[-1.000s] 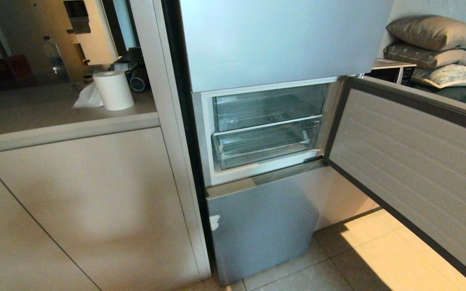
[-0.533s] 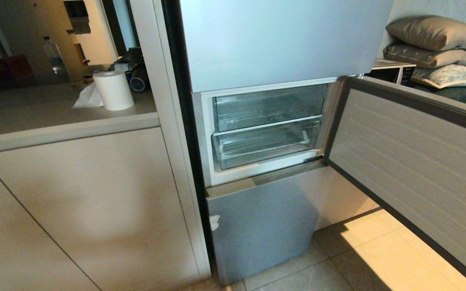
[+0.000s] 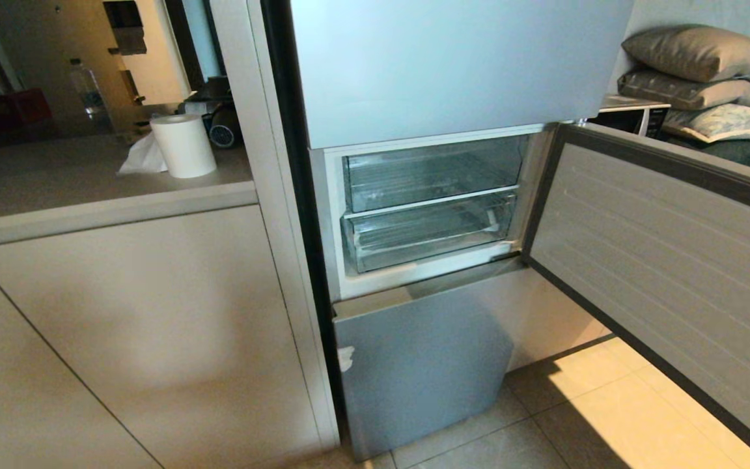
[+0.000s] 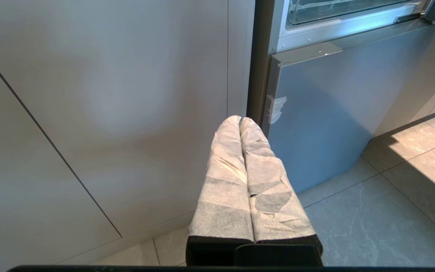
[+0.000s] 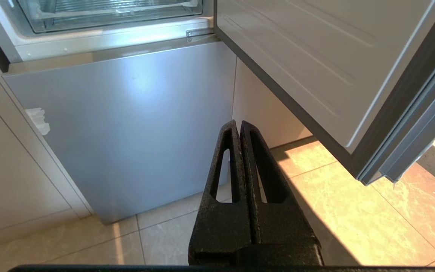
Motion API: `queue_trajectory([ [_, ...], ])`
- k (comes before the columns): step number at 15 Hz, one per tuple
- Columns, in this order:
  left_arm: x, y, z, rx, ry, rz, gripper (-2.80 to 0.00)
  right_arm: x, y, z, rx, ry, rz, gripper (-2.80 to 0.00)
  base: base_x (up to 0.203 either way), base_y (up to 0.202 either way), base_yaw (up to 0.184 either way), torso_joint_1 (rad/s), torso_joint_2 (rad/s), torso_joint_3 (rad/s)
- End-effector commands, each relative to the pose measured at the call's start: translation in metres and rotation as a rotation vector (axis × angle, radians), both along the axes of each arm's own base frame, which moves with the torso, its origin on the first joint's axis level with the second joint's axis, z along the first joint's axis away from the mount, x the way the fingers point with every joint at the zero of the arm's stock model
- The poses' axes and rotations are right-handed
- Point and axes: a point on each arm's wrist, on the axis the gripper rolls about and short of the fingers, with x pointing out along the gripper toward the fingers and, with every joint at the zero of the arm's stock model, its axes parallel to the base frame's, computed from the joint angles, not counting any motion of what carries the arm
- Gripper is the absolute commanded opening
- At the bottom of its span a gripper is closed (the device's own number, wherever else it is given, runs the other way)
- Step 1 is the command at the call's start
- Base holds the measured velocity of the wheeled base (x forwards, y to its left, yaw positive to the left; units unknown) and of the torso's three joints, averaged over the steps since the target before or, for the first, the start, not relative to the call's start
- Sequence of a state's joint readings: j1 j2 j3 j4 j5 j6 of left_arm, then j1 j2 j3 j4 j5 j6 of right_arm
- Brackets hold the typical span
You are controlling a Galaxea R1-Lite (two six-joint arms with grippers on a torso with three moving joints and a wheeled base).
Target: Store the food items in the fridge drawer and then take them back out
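The clear fridge drawer (image 3: 430, 234) sits pushed in, empty, lowest in the open compartment.

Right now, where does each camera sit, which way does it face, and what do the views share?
Head: high on the robot, looking down at the open fridge compartment with its clear fridge drawer; no arm shows.
Left wrist: low, facing cabinet and lower fridge panel; the left gripper, wrapped in white, is shut.
Right wrist: low, facing that panel under the open door; the black right gripper is shut.
Shared: all three show the lower panel's white tape patch.
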State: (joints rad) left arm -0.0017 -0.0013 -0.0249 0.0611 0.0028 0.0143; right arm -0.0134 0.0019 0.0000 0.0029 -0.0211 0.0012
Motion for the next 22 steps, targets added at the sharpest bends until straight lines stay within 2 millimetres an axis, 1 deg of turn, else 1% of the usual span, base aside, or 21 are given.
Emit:
queue_trajectory([
  [1, 0.0, 0.0, -0.0001, 0.0, 0.0, 0.0, -2.8, 0.0, 0.0, -0.0002, 0.002, 0.001, -0.001, -2.8, 0.0, 0.0, 0.0, 0.0, 0.0, 0.0],
  [3, 0.0, 0.0, -0.0001, 0.001, 0.0, 0.0, -2.8, 0.0, 0.0, -0.0002, 0.003, 0.001, -0.001, -2.8, 0.005, -0.008, 0.097, 0.001, 0.0, 0.004],
  [12, 0.0, 0.0, -0.0001, 0.0, 0.0, 0.0, -2.8, 0.0, 0.0, -0.0002, 0.011, 0.001, -0.001, -2.8, 0.001, -0.006, 0.163, 0.002, 0.0, 0.003],
  [14, -0.0001, 0.0, 0.0003, 0.0, -0.001, 0.0, -2.8, 0.0, -0.0001, 0.0, 0.034, -0.001, -0.004, -2.8, 0.002, 0.0, 0.037, 0.001, 0.0, 0.006],
  [22, -0.0001, 0.0, 0.0002, 0.0, -0.001, 0.0, -2.8, 0.0, 0.0, -0.0002, 0.02, 0.0, 0.001, -2.8, 0.0, 0.0, 0.0, 0.0, 0.0, 0.0],
])
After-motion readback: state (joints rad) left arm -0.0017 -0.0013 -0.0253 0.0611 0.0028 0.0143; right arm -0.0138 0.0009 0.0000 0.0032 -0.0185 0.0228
